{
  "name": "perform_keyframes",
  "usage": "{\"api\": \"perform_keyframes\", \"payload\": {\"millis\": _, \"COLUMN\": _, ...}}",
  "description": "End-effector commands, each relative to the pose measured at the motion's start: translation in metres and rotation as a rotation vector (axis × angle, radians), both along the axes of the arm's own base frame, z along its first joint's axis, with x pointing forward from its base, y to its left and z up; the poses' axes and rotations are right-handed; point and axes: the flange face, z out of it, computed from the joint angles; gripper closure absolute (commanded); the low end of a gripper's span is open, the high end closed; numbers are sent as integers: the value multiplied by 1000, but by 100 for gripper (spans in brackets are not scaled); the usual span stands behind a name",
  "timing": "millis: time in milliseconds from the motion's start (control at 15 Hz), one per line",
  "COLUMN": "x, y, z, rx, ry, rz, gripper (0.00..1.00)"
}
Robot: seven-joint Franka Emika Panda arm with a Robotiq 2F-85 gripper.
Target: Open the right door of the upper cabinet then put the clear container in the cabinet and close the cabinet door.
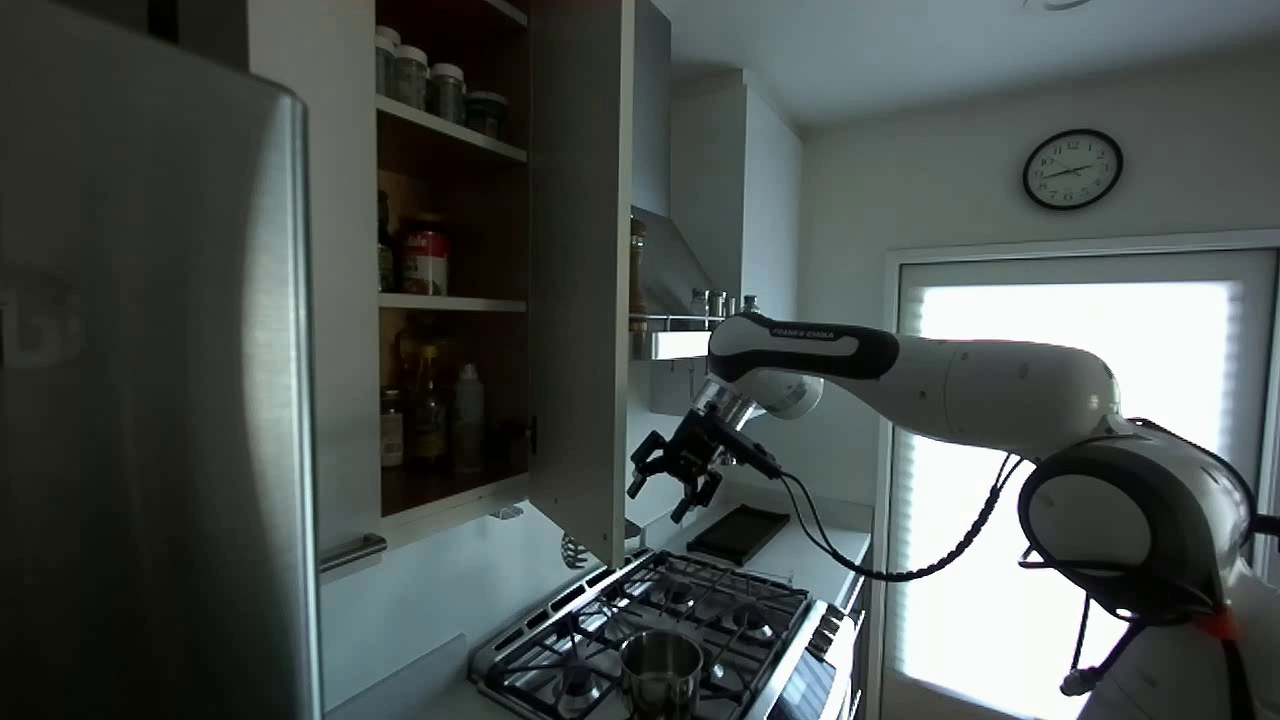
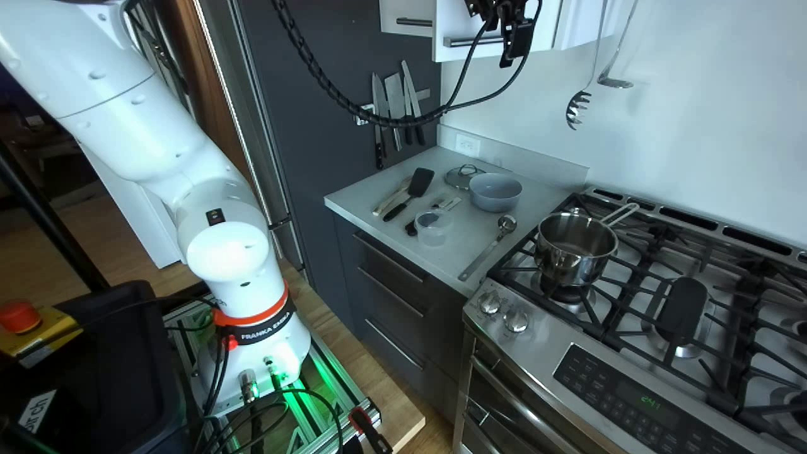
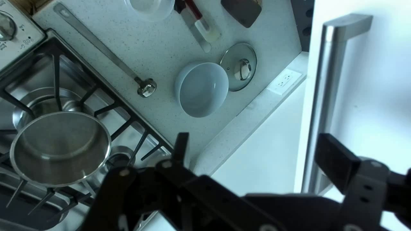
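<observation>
Fingers spread wide and nothing in their grasp, the Robotiq gripper of a Franka Emika Panda arm hangs beside the outer face of the right door of the upper cabinet. In the wrist view one finger overlaps the door's metal bar handle; whether the two touch cannot be told. The door stands swung out, baring shelves of jars and bottles. Below, the clear container sits on the countertop, near a black spatula and a blue-grey bowl, apart from the gas range and its steel saucepan.

The opening step appears all but done, with stowing and closing yet to come. The next move likely calls for the arm to clear the handle without nudging the door, descend to the counter and close on the container's rim, then carry it around the door's free edge. Space beside the red-labelled jar looks a likely spot.
</observation>
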Motion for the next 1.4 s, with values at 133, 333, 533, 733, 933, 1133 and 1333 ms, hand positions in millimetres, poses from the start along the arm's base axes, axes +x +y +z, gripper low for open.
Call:
{"api": "perform_keyframes", "payload": {"millis": 133, "x": -22, "y": 10, "z": -49, "rx": 56, "ry": -12, "rz": 35, "gripper": 0}}
{"api": "perform_keyframes", "payload": {"millis": 333, "x": -24, "y": 15, "z": -72, "rx": 83, "ry": -4, "rz": 44, "gripper": 0}}
{"api": "perform_keyframes", "payload": {"millis": 533, "x": -24, "y": 16, "z": -86, "rx": 100, "ry": -14, "rz": 27, "gripper": 0}}
{"api": "perform_keyframes", "payload": {"millis": 733, "x": -17, "y": 13, "z": -84, "rx": 84, "ry": 14, "rz": 30, "gripper": 0}}
{"api": "perform_keyframes", "payload": {"millis": 933, "x": -18, "y": 14, "z": -84, "rx": 87, "ry": 12, "rz": 30, "gripper": 0}}
{"api": "perform_keyframes", "payload": {"millis": 1133, "x": -16, "y": 10, "z": -92, "rx": 83, "ry": 31, "rz": 42, "gripper": 0}}
{"api": "perform_keyframes", "payload": {"millis": 1333, "x": -11, "y": 12, "z": -121, "rx": 113, "ry": 74, "rz": 86, "gripper": 0}}
